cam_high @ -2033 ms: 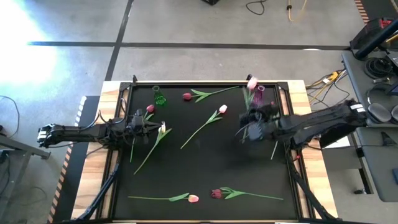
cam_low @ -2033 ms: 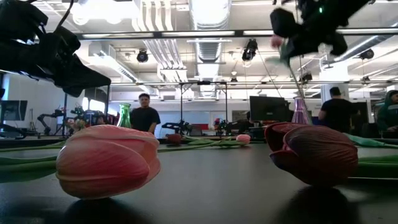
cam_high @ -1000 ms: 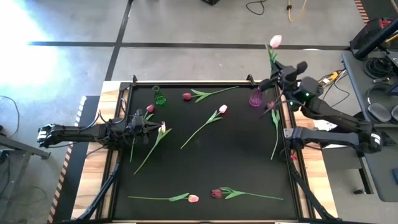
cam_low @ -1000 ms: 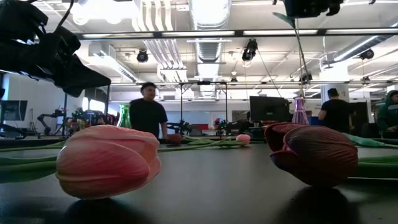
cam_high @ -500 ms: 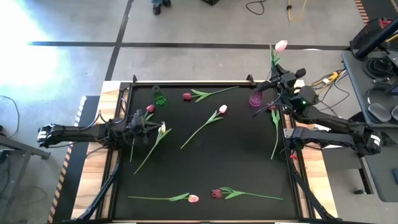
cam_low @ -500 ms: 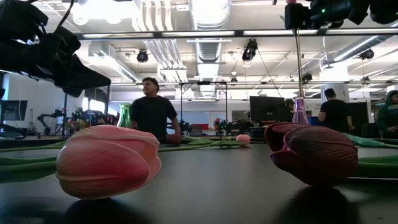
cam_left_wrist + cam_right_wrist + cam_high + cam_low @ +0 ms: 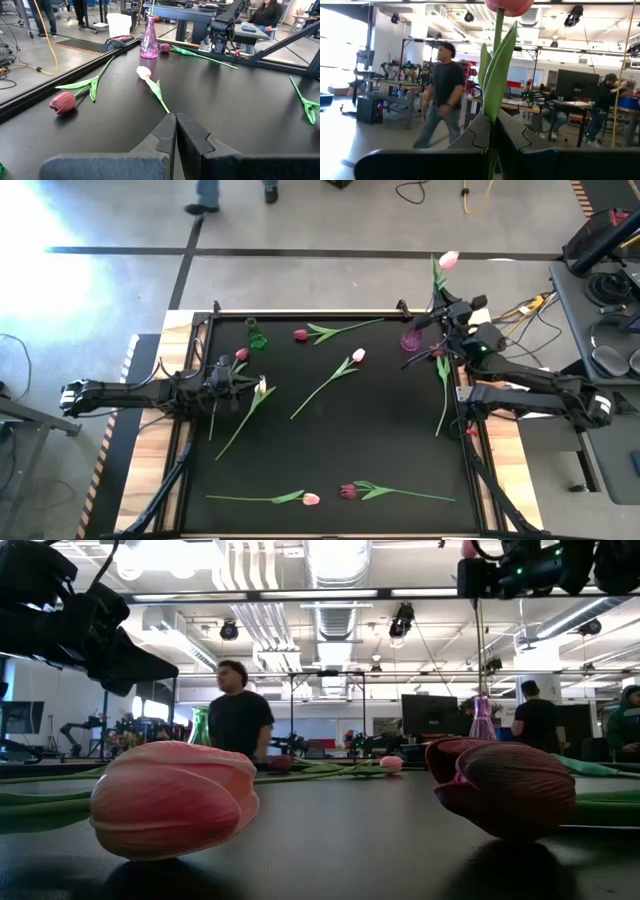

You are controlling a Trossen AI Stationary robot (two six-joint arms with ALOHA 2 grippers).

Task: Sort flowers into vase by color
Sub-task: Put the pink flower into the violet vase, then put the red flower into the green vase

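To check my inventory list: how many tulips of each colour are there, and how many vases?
Pale pink tulips: 4
Dark red tulips: 4
Vases: 2
Total: 10 things, 8 of them tulips

The table top is black with pale wood edges. The tulips have green stems; heads are pale pink or dark maroon. One vase is pink-purple, the other green. Both arms are dark.
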